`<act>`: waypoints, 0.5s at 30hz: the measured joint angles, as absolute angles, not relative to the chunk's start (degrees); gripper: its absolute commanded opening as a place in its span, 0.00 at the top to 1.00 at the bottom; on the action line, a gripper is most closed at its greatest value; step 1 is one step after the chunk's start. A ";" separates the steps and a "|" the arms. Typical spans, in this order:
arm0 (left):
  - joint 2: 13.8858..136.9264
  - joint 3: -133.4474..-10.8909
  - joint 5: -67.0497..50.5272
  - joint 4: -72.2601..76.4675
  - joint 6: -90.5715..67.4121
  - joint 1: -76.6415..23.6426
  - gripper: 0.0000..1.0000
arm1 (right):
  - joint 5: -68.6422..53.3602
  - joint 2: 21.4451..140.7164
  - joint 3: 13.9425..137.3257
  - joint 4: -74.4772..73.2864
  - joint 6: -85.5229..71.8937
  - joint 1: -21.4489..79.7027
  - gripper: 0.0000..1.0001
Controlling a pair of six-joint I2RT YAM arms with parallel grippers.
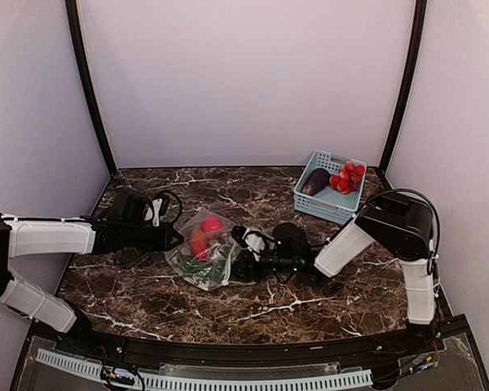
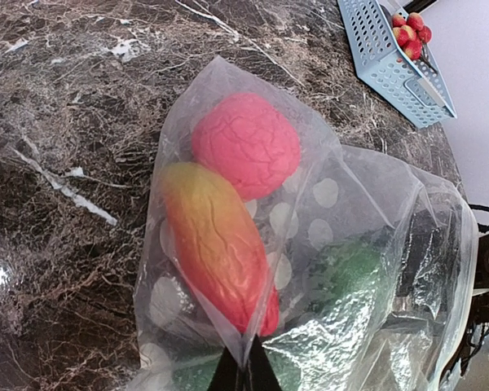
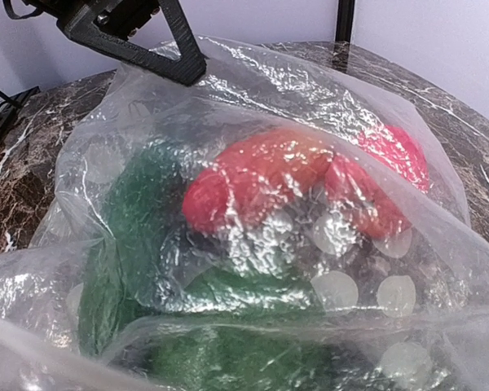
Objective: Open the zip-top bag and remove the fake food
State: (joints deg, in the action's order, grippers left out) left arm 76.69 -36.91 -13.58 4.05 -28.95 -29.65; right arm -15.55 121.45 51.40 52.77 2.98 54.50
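Observation:
The zip-top bag (image 1: 202,254) lies mid-table, clear with pale dots (image 2: 326,194). Inside it I see fake food: a round red piece (image 2: 244,145), a long orange-red piece (image 2: 220,252) and green pieces (image 2: 352,277). My left gripper (image 2: 244,376) is shut on a fold of the bag's plastic at its left edge (image 1: 176,237). My right gripper (image 1: 240,254) is pushed into the bag's right side. Crinkled plastic covers its fingers in the right wrist view, where red pieces (image 3: 261,181) and green pieces (image 3: 147,228) fill the frame.
A light-blue slotted basket (image 1: 324,204) stands at the back right, holding a dark purple eggplant (image 1: 315,181) and a cluster of red balls (image 1: 348,177). The left gripper's black finger (image 3: 151,45) shows at the top of the right wrist view. Walls enclose the marble table.

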 measured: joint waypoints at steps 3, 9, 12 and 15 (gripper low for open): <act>76.71 -36.91 -13.43 4.08 -28.95 -29.54 0.99 | -15.05 120.70 51.18 51.40 3.07 54.50 0.34; 76.71 -36.91 -13.65 4.16 -28.95 -29.45 0.99 | -14.22 121.25 52.34 49.39 4.12 54.50 0.24; 76.71 -36.91 -13.74 4.16 -28.95 -29.43 0.99 | -13.76 122.63 52.90 47.94 4.36 54.48 0.26; 76.71 -36.91 -13.91 4.16 -28.95 -29.43 0.99 | -13.63 123.13 52.95 46.85 4.54 54.48 0.44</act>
State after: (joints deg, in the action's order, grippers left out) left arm 76.71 -36.91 -13.91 4.16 -28.95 -29.43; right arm -13.63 123.13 52.95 46.85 4.54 54.48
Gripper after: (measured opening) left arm 0.011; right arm 0.710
